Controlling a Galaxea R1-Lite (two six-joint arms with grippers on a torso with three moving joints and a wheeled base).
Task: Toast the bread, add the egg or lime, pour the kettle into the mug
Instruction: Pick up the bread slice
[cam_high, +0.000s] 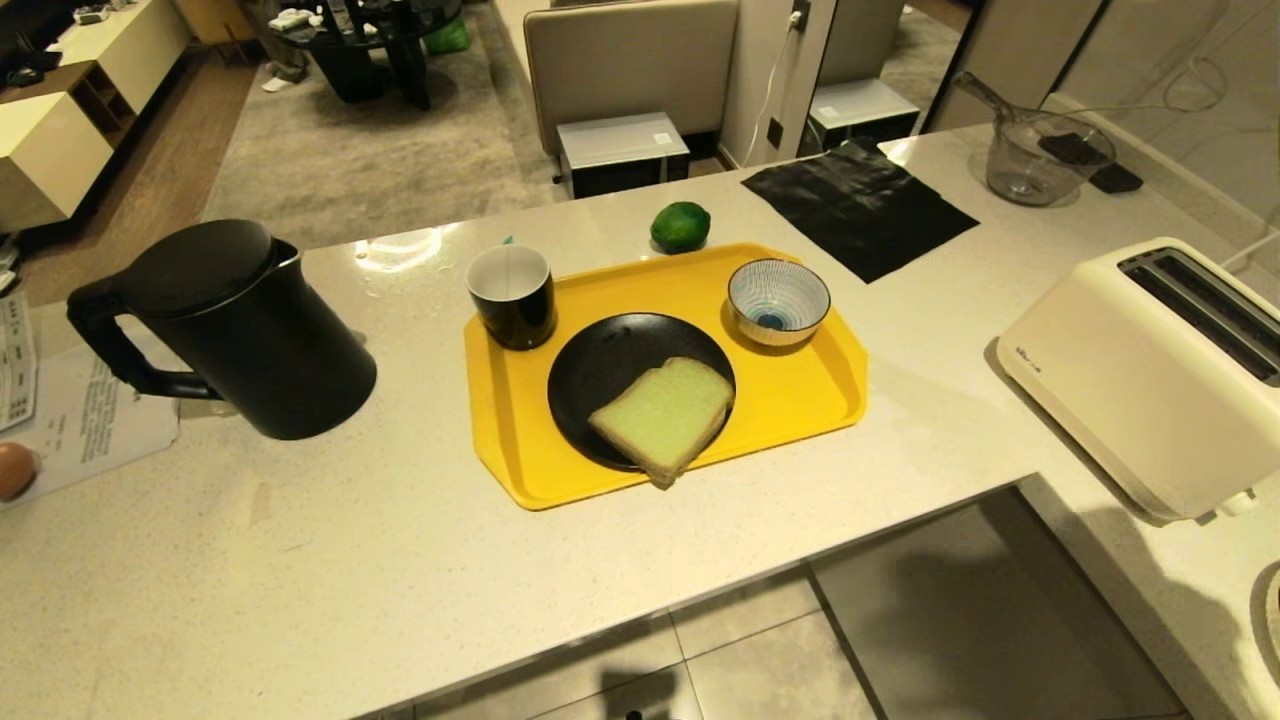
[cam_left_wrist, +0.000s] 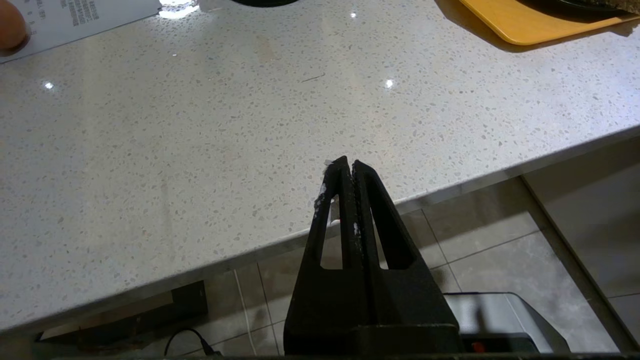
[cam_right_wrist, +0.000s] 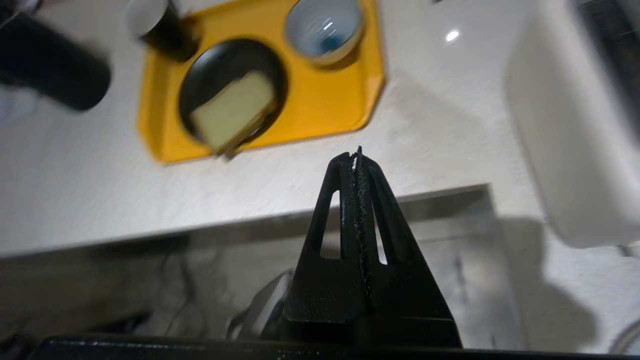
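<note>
The bread (cam_high: 665, 415) lies on a black plate (cam_high: 600, 360) on the yellow tray (cam_high: 810, 400), with its near corner over the plate's rim. On the tray's far left corner stands the mug (cam_high: 512, 295). The lime (cam_high: 680, 227) sits on the counter just behind the tray. The black kettle (cam_high: 230, 330) stands left of the tray, handle to the left. A pinkish-brown egg (cam_high: 14, 470) lies at the far left edge. Neither gripper shows in the head view. My left gripper (cam_left_wrist: 348, 162) is shut and empty over the counter's front edge. My right gripper (cam_right_wrist: 356, 154) is shut and empty, short of the tray (cam_right_wrist: 350, 100).
A cream toaster (cam_high: 1150, 370) stands on the right wing of the counter, slots up. A striped bowl (cam_high: 778, 300) sits on the tray's far right. A black mat (cam_high: 860, 205) and a glass jug (cam_high: 1040, 155) lie at the back right. A paper sheet (cam_high: 90, 420) lies under the egg.
</note>
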